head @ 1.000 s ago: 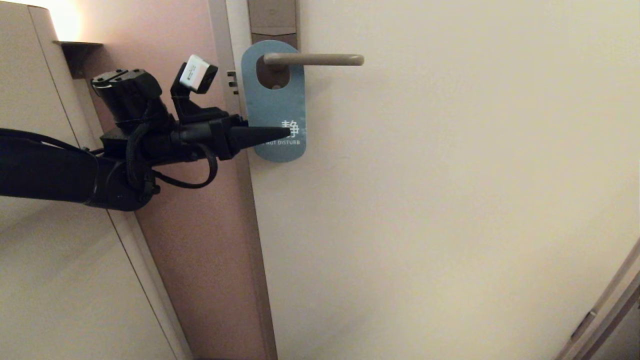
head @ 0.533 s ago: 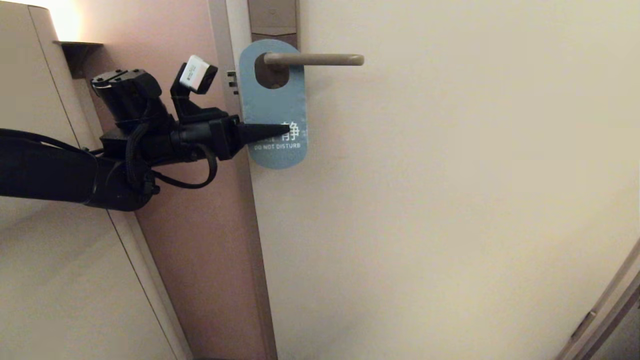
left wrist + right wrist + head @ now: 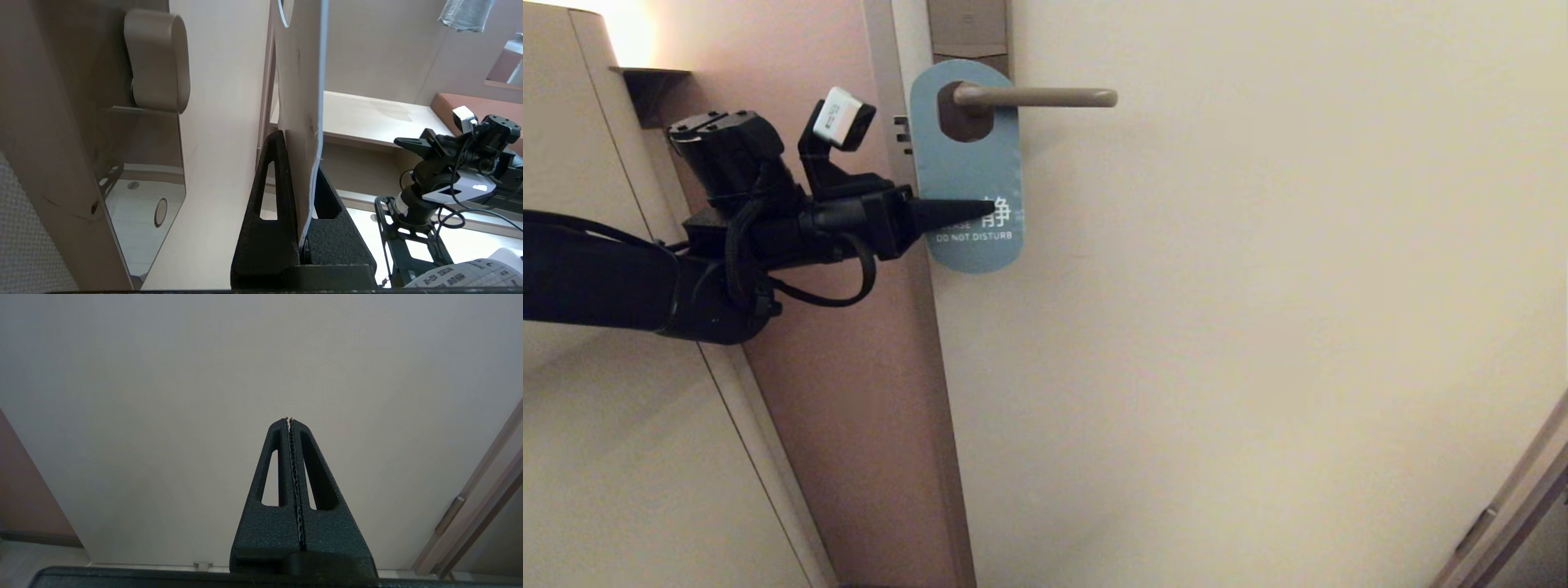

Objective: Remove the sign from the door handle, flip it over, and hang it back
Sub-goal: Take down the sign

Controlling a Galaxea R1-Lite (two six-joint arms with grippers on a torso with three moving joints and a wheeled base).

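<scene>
1. Your left gripper (image 3: 976,214) is clamped on the lower part of the flat blue rounded-end card sign (image 3: 968,171), blue face out.
2. Sign hangs by its oval hole on the slim beige metal door handle (image 3: 1037,97).
3. Step: removal. Next, slide the sign along the lever and off its free end.
4. Right gripper (image 3: 289,420) parked, fingers closed on nothing, facing the door.

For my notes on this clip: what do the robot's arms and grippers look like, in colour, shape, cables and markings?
The left arm is matte black, with black cables looping beside the wrist and a small white-faced camera on a black bracket. The left gripper and right gripper both have rough black tapered fingers with long triangular cut-outs. The right gripper's inner edges look toothed. No markings are readable.
</scene>
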